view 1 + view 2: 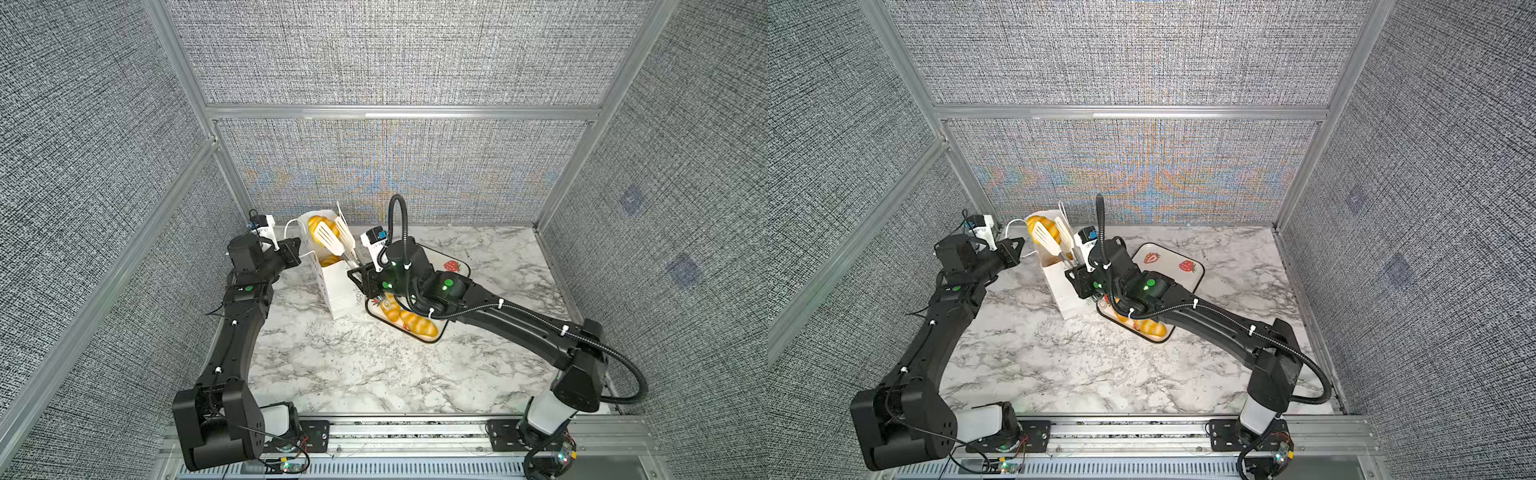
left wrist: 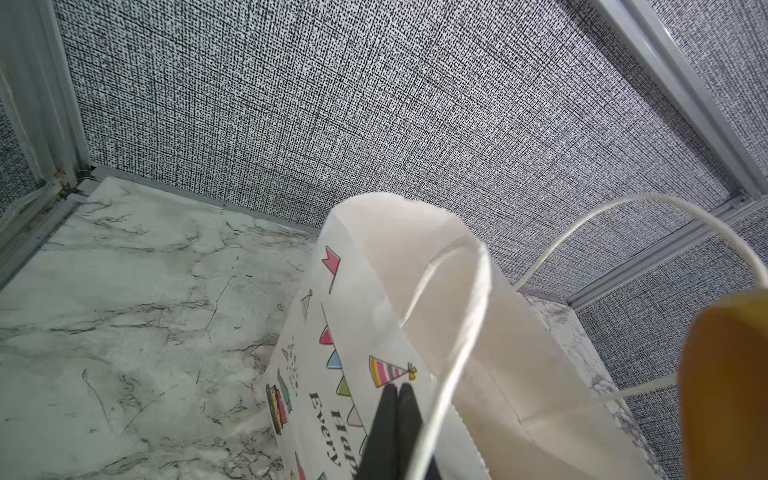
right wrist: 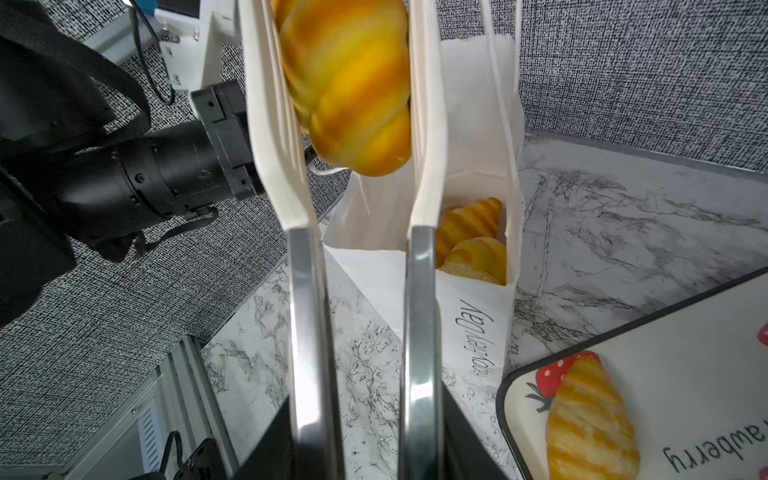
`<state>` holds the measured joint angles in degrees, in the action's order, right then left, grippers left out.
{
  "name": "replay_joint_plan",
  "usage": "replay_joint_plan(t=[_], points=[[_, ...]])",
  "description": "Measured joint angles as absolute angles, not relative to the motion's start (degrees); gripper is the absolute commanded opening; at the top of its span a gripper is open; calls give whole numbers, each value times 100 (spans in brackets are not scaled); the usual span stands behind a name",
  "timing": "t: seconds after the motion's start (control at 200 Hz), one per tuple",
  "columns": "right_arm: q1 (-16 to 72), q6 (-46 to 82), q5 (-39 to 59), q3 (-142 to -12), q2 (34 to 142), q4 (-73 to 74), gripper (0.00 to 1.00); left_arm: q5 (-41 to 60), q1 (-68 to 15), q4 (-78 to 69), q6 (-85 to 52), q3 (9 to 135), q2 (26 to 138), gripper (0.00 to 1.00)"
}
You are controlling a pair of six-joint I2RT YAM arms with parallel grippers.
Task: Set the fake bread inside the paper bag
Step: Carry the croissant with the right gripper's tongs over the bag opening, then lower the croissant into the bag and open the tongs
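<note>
The white paper bag (image 1: 340,291) (image 3: 469,345) stands open at the back of the table, with fake bread (image 3: 473,241) inside. My right gripper (image 1: 362,279) (image 3: 365,436) is shut on the metal handles of white-tipped tongs (image 1: 332,241) (image 3: 419,311). The tongs pinch one golden striped fake bread (image 1: 316,226) (image 3: 349,83) above the bag's mouth. My left gripper (image 1: 297,249) (image 2: 395,415) is shut at the bag's picture side (image 2: 361,311), by its cord handle (image 2: 457,353). More fake bread (image 1: 415,322) (image 3: 590,424) lies on the tray.
The strawberry-print tray (image 1: 461,266) (image 3: 685,374) with a black rim sits right of the bag, partly under my right arm. Grey fabric walls close in the back and sides. Marble tabletop (image 1: 353,365) stretches to the front rail.
</note>
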<state>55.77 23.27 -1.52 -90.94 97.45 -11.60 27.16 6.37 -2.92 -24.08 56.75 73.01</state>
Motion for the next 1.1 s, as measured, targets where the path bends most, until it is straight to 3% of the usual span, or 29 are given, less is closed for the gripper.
replay_joint_plan(t=[0.675,1.1], points=[[5474,2585,-172,-9279,10134,-1697,40,2716,646,-292,-2408,5675,7301,0],[5470,2657,-167,-9236,10112,-1682,48,2716,646,-292,-2410,5675,7301,0]])
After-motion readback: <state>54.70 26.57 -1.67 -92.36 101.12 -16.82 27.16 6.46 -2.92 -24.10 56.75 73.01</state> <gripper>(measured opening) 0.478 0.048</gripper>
